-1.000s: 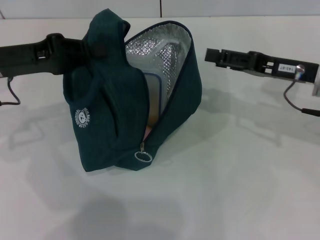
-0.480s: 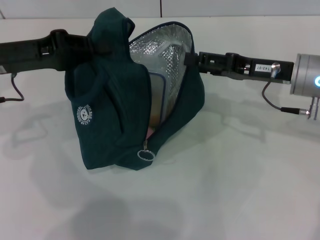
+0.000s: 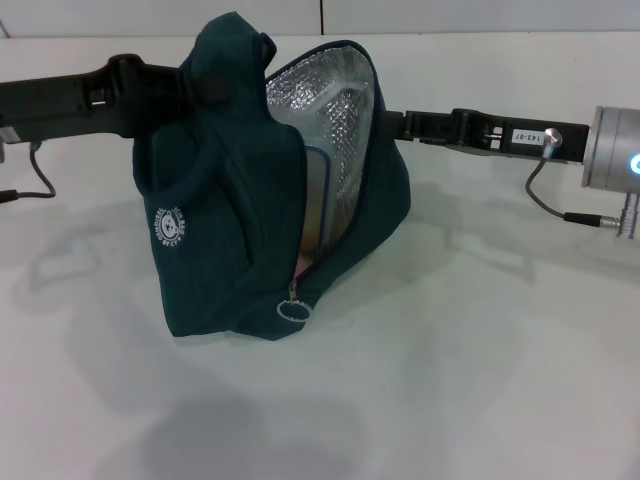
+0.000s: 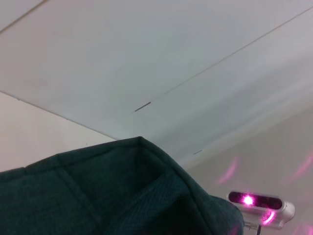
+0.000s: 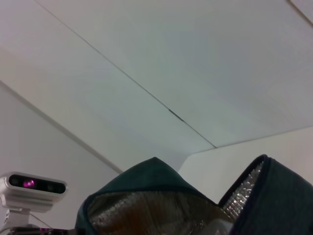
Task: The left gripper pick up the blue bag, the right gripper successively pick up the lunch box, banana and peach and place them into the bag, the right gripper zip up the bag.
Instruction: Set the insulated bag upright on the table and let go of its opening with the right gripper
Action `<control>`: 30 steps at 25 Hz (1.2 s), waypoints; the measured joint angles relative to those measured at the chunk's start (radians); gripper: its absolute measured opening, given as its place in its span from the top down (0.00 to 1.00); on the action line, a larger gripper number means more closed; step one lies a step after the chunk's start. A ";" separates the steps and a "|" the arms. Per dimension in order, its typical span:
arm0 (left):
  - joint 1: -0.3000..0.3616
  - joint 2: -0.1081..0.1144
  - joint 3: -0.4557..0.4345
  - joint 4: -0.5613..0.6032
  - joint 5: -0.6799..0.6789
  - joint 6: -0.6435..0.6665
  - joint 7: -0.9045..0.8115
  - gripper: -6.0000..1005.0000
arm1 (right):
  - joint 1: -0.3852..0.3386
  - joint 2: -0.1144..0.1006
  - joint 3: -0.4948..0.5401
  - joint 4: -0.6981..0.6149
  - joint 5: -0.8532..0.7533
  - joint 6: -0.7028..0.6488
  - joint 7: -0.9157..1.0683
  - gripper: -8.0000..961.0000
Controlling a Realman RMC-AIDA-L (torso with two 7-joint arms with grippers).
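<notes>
The blue bag [image 3: 220, 230] stands on the white table, its top held up, mouth open and foil lining [image 3: 335, 110] showing. My left gripper [image 3: 182, 92] reaches in from the left, shut in the fabric of the handles at the bag's top. My right gripper [image 3: 386, 124] comes in level from the right and touches the bag's right rim. Inside the opening shows the edge of the lunch box [image 3: 318, 195], with a bit of pink below it. The banana is hidden. The zipper ring [image 3: 292, 311] hangs at the low end of the opening. The bag's fabric [image 4: 112, 196] fills the left wrist view's lower part.
White table top [image 3: 480, 360] lies all around the bag, with a wall behind. Cables hang from both arms. The right wrist view looks over the bag's open foil-lined mouth [image 5: 161, 213] toward the left wrist camera.
My right gripper has moved left from clear of the bag to its right rim. The left arm has risen a little, and the bag's mouth now stands taller and narrower.
</notes>
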 joint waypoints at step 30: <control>0.007 -0.003 0.002 -0.001 0.000 0.004 -0.003 0.96 | -0.095 -0.002 0.018 -0.043 0.065 -0.075 -0.119 0.98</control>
